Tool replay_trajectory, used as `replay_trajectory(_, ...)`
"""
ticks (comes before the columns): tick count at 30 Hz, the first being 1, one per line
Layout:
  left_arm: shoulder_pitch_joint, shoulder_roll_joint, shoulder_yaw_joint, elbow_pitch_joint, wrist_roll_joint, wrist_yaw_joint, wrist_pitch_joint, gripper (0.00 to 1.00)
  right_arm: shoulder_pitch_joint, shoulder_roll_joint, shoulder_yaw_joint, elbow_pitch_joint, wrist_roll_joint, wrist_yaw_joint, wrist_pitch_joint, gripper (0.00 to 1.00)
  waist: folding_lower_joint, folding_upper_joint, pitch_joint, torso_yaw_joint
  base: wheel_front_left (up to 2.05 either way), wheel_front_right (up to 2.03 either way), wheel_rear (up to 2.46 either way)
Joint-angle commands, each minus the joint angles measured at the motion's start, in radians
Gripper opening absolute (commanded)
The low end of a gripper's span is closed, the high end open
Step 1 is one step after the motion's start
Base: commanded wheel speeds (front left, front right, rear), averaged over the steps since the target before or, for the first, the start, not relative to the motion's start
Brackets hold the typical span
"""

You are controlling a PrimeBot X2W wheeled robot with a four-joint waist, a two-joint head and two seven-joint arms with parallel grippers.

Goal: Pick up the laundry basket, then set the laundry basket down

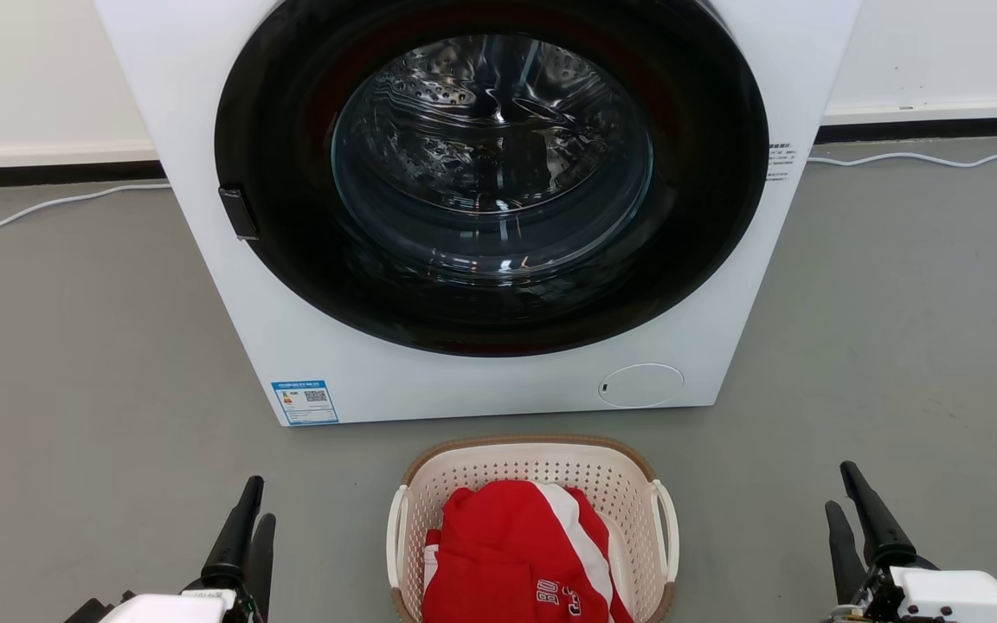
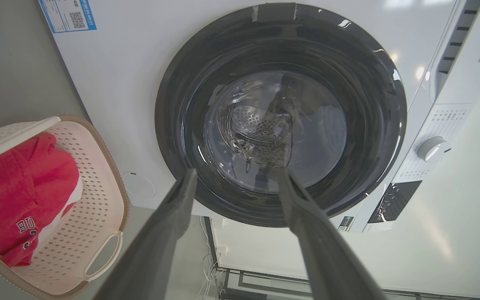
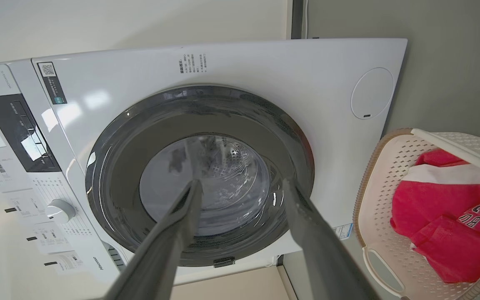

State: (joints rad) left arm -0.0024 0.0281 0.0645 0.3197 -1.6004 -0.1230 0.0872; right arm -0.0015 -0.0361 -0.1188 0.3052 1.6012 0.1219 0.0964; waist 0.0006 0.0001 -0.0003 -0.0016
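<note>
The laundry basket (image 1: 542, 463), cream perforated plastic with a brown rim and white loop handles, stands on the grey floor in front of the washer. A red and white garment (image 1: 520, 554) lies inside it. My left gripper (image 1: 256, 497) is at the lower left, well clear of the basket, open and empty. At the lower right my right gripper (image 1: 841, 484) is likewise apart from the basket, open and empty. The basket (image 2: 94, 200) appears at the left of the left wrist view, past that gripper (image 2: 236, 173), and the basket (image 3: 383, 166) at the right of the right wrist view, beside that gripper (image 3: 242, 183).
A white front-loading washer (image 1: 360, 372) with a dark round door (image 1: 490, 173) shut stands just behind the basket. White cables (image 1: 40, 206) run along the floor by the wall on both sides. Open grey floor lies left and right of the basket.
</note>
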Motion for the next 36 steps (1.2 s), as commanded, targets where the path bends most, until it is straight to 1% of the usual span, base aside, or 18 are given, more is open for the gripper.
replay_trajectory(1, -0.034, 0.004, -0.002, -0.037, 0.01, -0.001, -0.01, 1.0, -0.025, -0.01, 0.011, -0.034, -0.007, 0.001, -0.016, 1.0, -0.0004, -0.0001, 0.001, -0.001, 0.0, 0.0, 0.0)
replay_trajectory(5, -0.036, 0.005, -0.008, -0.048, 0.031, -0.001, -0.022, 1.0, -0.026, -0.014, 0.021, -0.045, -0.018, 0.002, -0.031, 1.0, -0.0005, -0.0001, 0.001, -0.002, 0.0, 0.0, 0.0)
replay_trajectory(17, -0.038, 0.007, -0.018, -0.077, 0.138, -0.002, -0.054, 1.0, -0.031, -0.034, 0.063, -0.069, -0.091, 0.002, -0.07, 1.0, -0.0005, -0.0001, -0.002, -0.007, 0.0, 0.0, 0.0)
replay_trajectory(22, -0.04, 0.008, -0.021, -0.086, 0.219, -0.002, -0.069, 1.0, -0.033, -0.042, 0.082, -0.085, -0.15, 0.003, -0.085, 1.0, -0.0005, -0.0001, -0.003, -0.011, 0.0, 0.0, 0.0)
replay_trajectory(29, -0.041, 0.01, -0.038, -0.105, 0.37, -0.002, -0.09, 1.0, -0.034, -0.047, 0.096, -0.107, -0.252, 0.003, -0.105, 1.0, -0.0005, -0.0001, -0.004, -0.013, 0.0, 0.0, 0.0)
replay_trajectory(36, -0.043, 0.011, -0.051, -0.126, 0.502, -0.003, -0.111, 1.0, -0.036, -0.072, 0.11, -0.121, -0.37, 0.004, -0.126, 1.0, -0.0005, -0.0001, -0.001, -0.013, 0.0, 0.0, 0.0)
